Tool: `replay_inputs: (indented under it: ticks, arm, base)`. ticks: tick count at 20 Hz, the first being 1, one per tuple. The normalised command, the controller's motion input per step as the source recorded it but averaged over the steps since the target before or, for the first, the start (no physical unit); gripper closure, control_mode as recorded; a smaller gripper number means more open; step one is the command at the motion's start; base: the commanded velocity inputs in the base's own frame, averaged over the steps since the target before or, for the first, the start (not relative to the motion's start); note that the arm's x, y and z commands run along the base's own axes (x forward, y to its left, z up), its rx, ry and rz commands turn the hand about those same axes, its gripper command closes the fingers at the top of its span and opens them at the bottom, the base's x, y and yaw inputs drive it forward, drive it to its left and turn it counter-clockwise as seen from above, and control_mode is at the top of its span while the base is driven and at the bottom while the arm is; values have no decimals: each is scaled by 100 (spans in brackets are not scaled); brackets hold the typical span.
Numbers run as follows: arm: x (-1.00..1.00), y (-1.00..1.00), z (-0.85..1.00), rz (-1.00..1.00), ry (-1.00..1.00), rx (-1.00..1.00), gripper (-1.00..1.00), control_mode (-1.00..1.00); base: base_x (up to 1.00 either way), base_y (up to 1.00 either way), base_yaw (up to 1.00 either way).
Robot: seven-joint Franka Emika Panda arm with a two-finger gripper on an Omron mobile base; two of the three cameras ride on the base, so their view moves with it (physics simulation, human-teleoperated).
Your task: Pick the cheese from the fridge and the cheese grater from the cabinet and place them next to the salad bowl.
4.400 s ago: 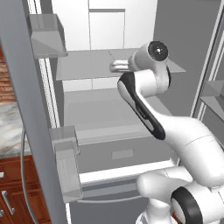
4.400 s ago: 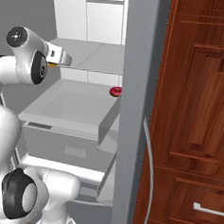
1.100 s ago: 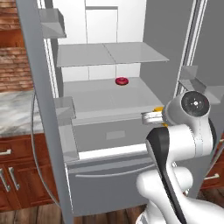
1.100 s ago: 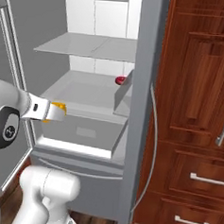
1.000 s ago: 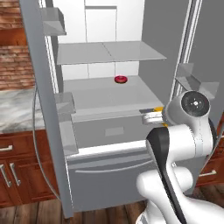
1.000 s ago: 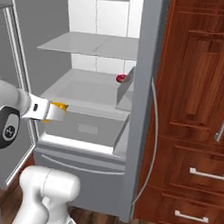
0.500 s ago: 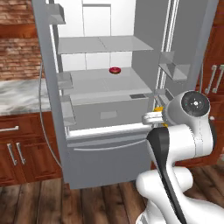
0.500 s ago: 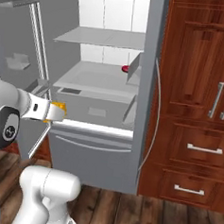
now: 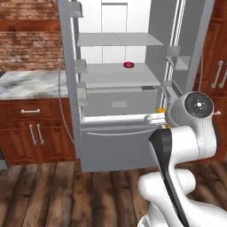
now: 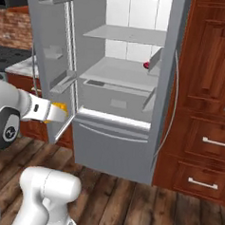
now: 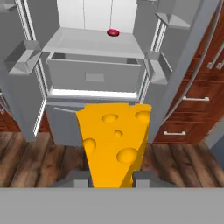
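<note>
The cheese [image 11: 114,138], a yellow-orange wedge with holes, sits between my gripper's [image 11: 113,177] two dark fingers, which are shut on it. From the left base view the gripper [image 9: 156,117] hangs in front of the fridge [image 9: 116,146] at the height of its lower drawer, a sliver of cheese [image 9: 162,110] showing. In the right base view the gripper [image 10: 62,112] with the cheese [image 10: 59,108] is outside the fridge [image 10: 109,150], by its left door. The fridge's [image 11: 95,43] doors stand open. The cheese grater, the salad bowl and the cabinet are out of view.
A pink-red donut [image 9: 128,65] lies on the lower fridge shelf. A marble counter [image 9: 26,84] over wooden drawers stands left of the fridge, below a brick wall. Wooden doors and drawers with silver handles [image 10: 205,140] stand to its right. Open wood floor [image 9: 66,190] lies in front.
The whole picture has drawn back: the base has backed away from the fridge, so it looks smaller and floor shows. The gripper stays shut on the cheese.
</note>
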Motion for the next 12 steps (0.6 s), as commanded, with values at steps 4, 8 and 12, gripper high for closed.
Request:
replay_inputs:
  ticks: [4, 8, 12]
  arm:
    - [0, 0, 0, 0, 0, 0, 100, 100]
    - [0, 0, 0, 0, 0, 0, 100, 100]
    - [0, 0, 0, 0, 0, 0, 100, 100]
  base:
    - [-43, 6, 38]
    - [-29, 17, 46]
    - [-22, 32, 49]
